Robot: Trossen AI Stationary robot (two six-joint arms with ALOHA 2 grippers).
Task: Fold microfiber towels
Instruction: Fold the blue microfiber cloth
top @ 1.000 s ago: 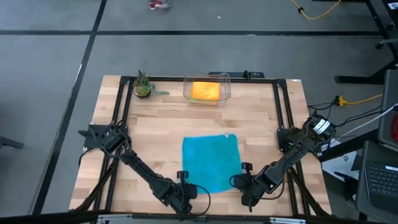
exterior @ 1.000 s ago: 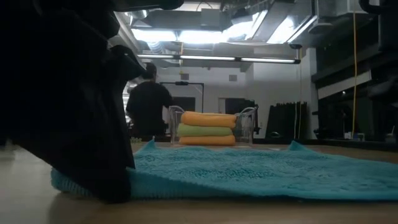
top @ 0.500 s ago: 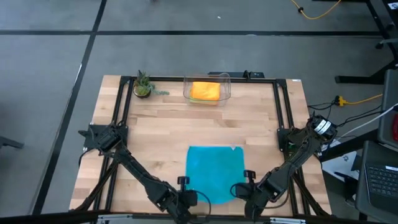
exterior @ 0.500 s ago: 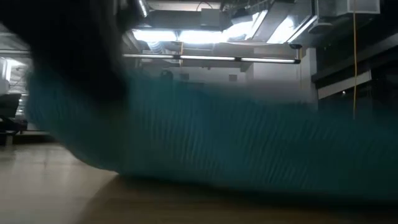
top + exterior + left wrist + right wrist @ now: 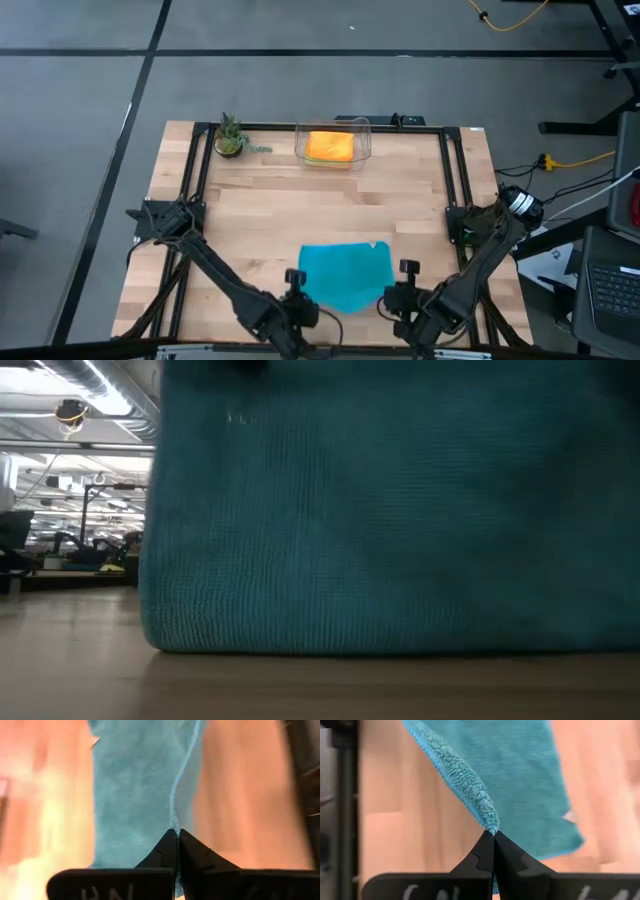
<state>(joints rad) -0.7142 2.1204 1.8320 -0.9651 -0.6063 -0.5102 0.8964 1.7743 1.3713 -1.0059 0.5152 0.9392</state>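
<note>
While both arms sit at the near table edge, I log: teal towel [image 5: 343, 276], near-centre, its near edge lifted. Left gripper [image 5: 175, 836], fingers pinched tight on one near corner; right gripper [image 5: 492, 836], likewise on the other. Bin [image 5: 362, 135] at far edge: orange towel [image 5: 329, 146] atop, probably others beneath.
</note>
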